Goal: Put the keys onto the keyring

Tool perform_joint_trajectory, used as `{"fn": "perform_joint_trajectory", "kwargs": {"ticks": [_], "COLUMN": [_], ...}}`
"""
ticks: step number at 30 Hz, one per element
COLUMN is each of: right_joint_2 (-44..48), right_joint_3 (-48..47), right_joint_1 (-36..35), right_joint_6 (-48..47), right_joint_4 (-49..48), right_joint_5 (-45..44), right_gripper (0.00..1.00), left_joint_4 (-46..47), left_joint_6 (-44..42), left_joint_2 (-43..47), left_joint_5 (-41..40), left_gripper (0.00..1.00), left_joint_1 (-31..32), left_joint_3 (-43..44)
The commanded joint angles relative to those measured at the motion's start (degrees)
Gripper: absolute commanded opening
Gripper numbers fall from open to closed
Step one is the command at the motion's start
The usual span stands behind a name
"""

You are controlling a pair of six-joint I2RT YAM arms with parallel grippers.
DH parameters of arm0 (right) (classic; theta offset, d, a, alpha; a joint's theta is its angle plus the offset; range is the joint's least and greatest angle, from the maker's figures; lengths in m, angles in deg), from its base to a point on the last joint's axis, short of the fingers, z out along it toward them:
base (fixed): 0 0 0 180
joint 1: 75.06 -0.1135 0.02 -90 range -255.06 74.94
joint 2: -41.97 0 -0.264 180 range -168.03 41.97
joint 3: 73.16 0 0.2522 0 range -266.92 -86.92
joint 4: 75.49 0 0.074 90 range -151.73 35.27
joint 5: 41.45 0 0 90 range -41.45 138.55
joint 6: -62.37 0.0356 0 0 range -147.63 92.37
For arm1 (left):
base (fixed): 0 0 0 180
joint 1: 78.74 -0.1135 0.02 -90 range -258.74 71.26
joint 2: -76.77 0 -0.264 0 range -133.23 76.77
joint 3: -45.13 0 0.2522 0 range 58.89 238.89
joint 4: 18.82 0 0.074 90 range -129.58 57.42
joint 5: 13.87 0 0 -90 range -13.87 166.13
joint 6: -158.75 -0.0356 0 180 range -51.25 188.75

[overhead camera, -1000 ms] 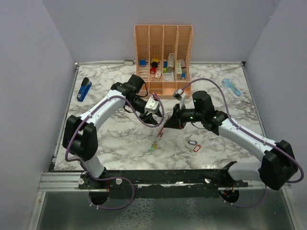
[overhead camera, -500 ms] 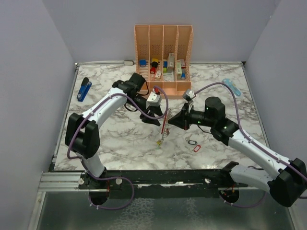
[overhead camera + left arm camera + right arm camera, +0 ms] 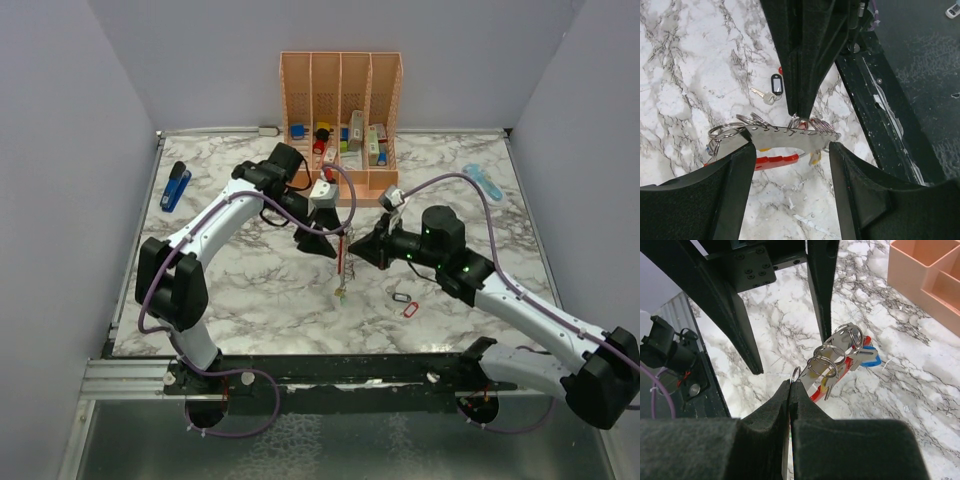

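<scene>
The keyring [image 3: 816, 388], red with a grey metal side [image 3: 790, 136], hangs above the marble table. My right gripper [image 3: 791, 385] is shut on a steel ring along that grey side. Several keys [image 3: 836, 359] hang from it on steel rings, one with a blue head [image 3: 871, 359] and one with a yellow head [image 3: 815, 158]. My left gripper [image 3: 790, 147] is open, and the grey side spans the gap at its fingertips. From above, both grippers [image 3: 328, 245] [image 3: 362, 250] meet at the keyring [image 3: 345, 256], with the keys [image 3: 340, 290] dangling below.
A black-tagged key [image 3: 402, 298] and a small red oval loop [image 3: 409, 310] lie on the table to the right. The orange organiser [image 3: 341, 125] stands at the back. A blue stapler [image 3: 176, 185] lies far left, a light blue object [image 3: 483, 183] far right.
The left jaws have opened wider around the keyring. The bundle has shifted right and slightly up with the right gripper, whose arm has changed pose.
</scene>
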Motion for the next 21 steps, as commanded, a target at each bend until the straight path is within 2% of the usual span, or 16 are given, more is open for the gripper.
{"fn": "perform_joint_trajectory", "kwargs": {"ticks": [1,10,21], "right_joint_2": [0.2,-2.8,-2.7], "right_joint_3": [-1.9,-3.8,-2.9], "right_joint_1": [-2.3,-7.4,-10.2], "right_joint_6": [-0.3,-0.1,1.4], "right_joint_4": [-3.9,-5.4,-7.6], "right_joint_5": [-5.1,-11.7,-19.7], "right_gripper": [0.01,0.01,0.01], "left_joint_4": [6.3,7.9,6.1], "left_joint_6": [7.3,8.7,7.6], "left_joint_2": [0.5,2.4,2.5], "left_joint_5": [1.7,0.6,1.7], "left_gripper": [0.64,0.65,0.65], "left_joint_1": [0.2,0.4,0.8], "left_joint_3": [-1.7,-3.8,-4.2]}}
